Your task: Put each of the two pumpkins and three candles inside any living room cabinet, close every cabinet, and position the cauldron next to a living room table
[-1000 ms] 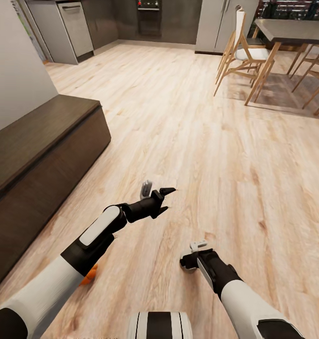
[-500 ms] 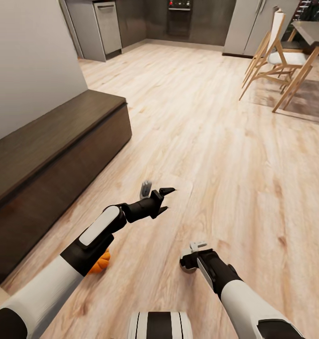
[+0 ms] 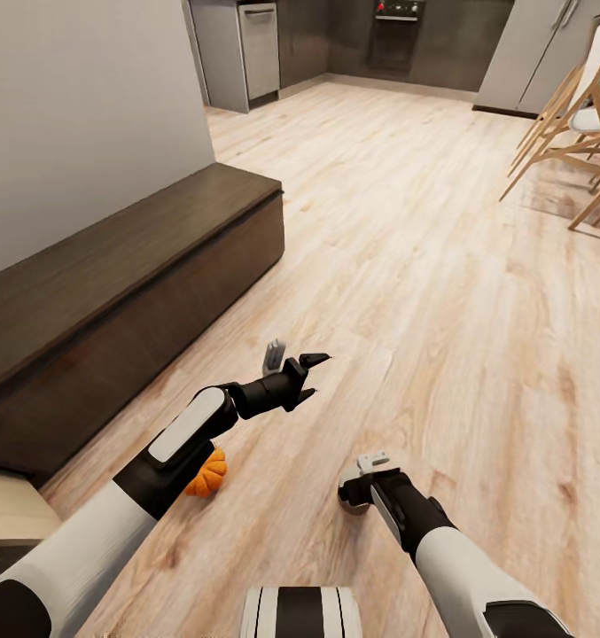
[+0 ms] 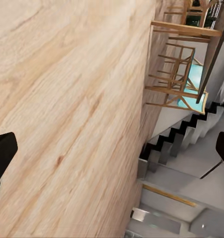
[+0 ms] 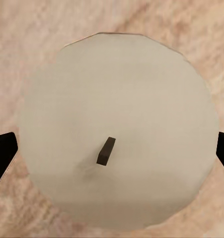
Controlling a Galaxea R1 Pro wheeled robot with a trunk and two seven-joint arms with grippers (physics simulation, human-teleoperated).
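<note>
Candle (image 5: 114,131) between right end effector (image 3: 363,483) fingers; left end effector (image 3: 292,359) spread wide, empty; cabinet (image 3: 113,292) open.

Candle (image 5: 116,129): pale flat top with dark wick (image 5: 106,150), seen end-on between the two pincer fingertips (image 5: 2,153); floor (image 5: 22,29) beyond.

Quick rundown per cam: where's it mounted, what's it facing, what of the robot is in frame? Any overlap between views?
Head: on the head, facing forward and down; wood floor, cabinet, pumpkin; both arms, left gripper, right gripper.
Left wrist: near the left gripper, along the floor toward chairs; fingertips at the edges.
Right wrist: straight onto a candle; fingertips either side.
Shared: head and left wrist see floor and chairs.
</note>
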